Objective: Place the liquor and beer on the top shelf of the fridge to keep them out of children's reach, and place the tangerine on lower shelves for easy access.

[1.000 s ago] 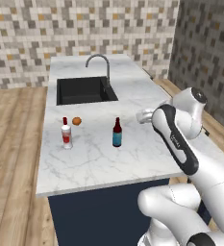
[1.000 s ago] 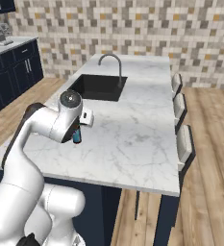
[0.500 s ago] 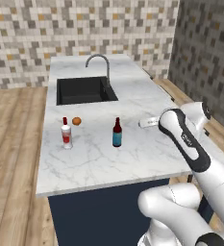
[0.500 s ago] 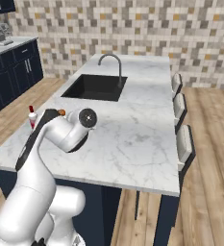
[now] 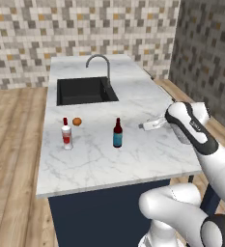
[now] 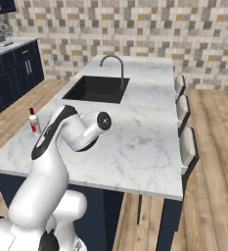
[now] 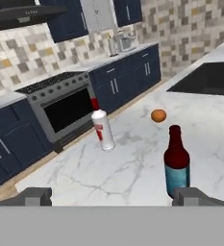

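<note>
**Arm lining up on the bottles, nothing picked yet**

So the robot looks to be at the very first step: going for a bottle. The gripper (image 7: 111, 196) has its jaws spread wide and holds nothing, hovering low over the marble counter (image 5: 147, 154), well to the right of the items. The beer (image 5: 117, 133) stands upright nearest the hand, the liquor (image 5: 66, 134) further left near the counter edge, and the tangerine (image 5: 77, 121) sits just beside the liquor, toward the sink (image 5: 84, 90). All three are apart and untouched. Best guess for the next move: push the hand forward until the fingers straddle the beer's body, then close. The hand view has the beer off to the right, so it probably needs recentring first.
</note>
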### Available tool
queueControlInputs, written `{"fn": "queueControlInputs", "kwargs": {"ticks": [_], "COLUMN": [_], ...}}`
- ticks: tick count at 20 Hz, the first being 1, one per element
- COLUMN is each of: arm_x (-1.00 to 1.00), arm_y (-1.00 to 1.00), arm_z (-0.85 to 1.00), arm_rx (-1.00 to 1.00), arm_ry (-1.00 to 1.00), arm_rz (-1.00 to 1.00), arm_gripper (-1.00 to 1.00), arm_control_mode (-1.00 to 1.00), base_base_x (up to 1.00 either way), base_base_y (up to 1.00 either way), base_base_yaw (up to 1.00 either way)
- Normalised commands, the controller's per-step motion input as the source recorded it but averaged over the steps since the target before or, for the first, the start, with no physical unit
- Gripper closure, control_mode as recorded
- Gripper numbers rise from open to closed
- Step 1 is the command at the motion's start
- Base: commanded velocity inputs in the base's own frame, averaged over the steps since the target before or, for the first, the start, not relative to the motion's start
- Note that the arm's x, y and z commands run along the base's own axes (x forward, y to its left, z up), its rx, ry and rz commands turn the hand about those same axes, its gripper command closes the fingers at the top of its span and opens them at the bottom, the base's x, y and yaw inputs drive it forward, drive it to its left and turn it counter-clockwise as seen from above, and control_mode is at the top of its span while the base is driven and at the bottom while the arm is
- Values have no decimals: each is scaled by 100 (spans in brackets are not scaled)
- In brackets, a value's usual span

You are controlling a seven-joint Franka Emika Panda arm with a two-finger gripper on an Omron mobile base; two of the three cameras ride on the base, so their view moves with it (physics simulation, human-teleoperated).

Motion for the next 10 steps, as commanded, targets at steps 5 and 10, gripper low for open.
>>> {"fn": "queueControlInputs", "kwargs": {"ticks": [5,10], "arm_x": [7,10], "arm_y": [0,0], "arm_z": [-3,-18], "arm_rx": [0,5], "arm_ry": [-12,-20], "arm_rz": [17,12], "arm_gripper": [-100,-100], "arm_control_mode": [-100,-100], "base_base_x": [0,0], "base_base_y": [0,0], "base_base_yaw": [0,0]}}
